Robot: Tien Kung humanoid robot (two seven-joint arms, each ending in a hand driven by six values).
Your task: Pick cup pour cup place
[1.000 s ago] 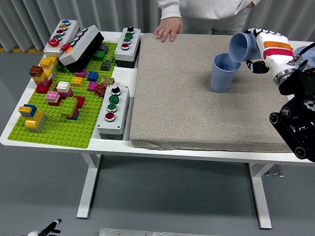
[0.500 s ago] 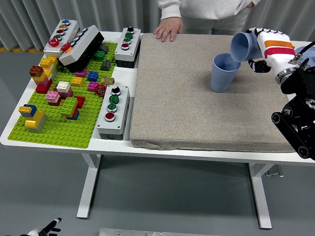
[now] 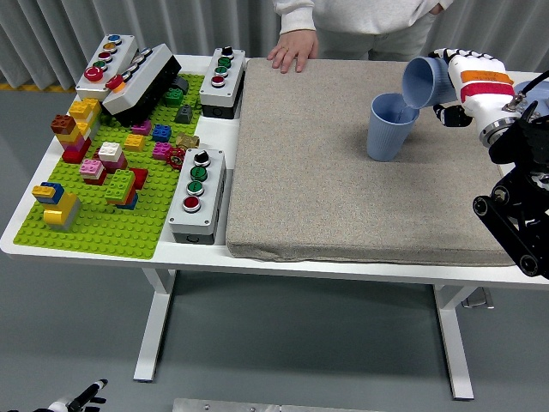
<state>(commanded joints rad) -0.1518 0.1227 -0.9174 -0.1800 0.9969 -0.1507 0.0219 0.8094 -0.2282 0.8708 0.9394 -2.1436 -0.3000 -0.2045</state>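
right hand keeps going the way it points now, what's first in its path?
Likely the upright blue cup: the right hand points left, holding the tilted cup just above its rim. Depth is unclear from this one view.

A grey fabric mat covers the right part of the white worktop. On the left lies a green baseplate scattered with coloured bricks, with button boxes around it. A person's hand rests on the mat's far edge
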